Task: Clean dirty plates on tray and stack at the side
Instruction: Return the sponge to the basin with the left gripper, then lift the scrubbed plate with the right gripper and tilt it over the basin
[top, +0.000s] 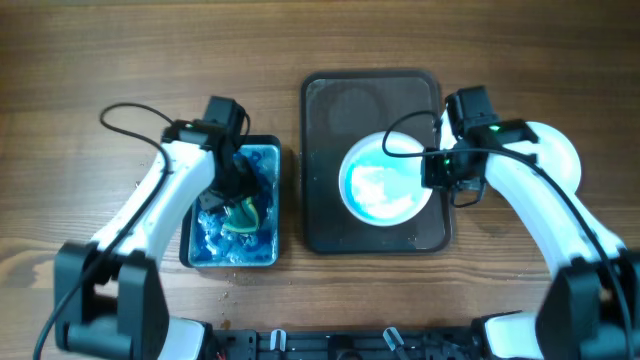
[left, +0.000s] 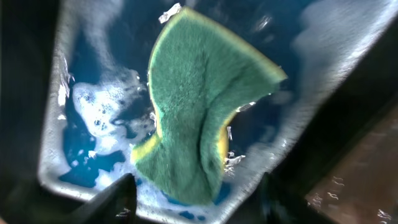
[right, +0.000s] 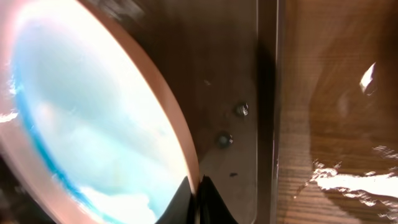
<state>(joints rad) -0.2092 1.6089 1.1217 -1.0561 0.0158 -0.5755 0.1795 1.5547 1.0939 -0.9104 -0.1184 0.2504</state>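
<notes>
A plate (top: 385, 182) smeared with teal paint and foam is held up above the dark tray (top: 340, 100), towards its right front. My right gripper (top: 437, 170) is shut on that plate's right rim. In the right wrist view the two fingertips (right: 198, 199) pinch the plate (right: 93, 124) at its edge, over the tray floor (right: 230, 62). A second white plate (top: 562, 148) rests on the table right of the tray, partly under my right arm. My left gripper (top: 232, 205) hangs over the basin, open, with the green sponge (left: 199, 112) lying loose beyond its fingers (left: 118, 199).
The black-rimmed blue basin (top: 190, 235) with soapy water stands left of the tray; its wet wall (left: 336, 68) shows in the left wrist view. Cables loop off both arms. Bare wooden table (right: 336, 93) lies right of the tray's rim.
</notes>
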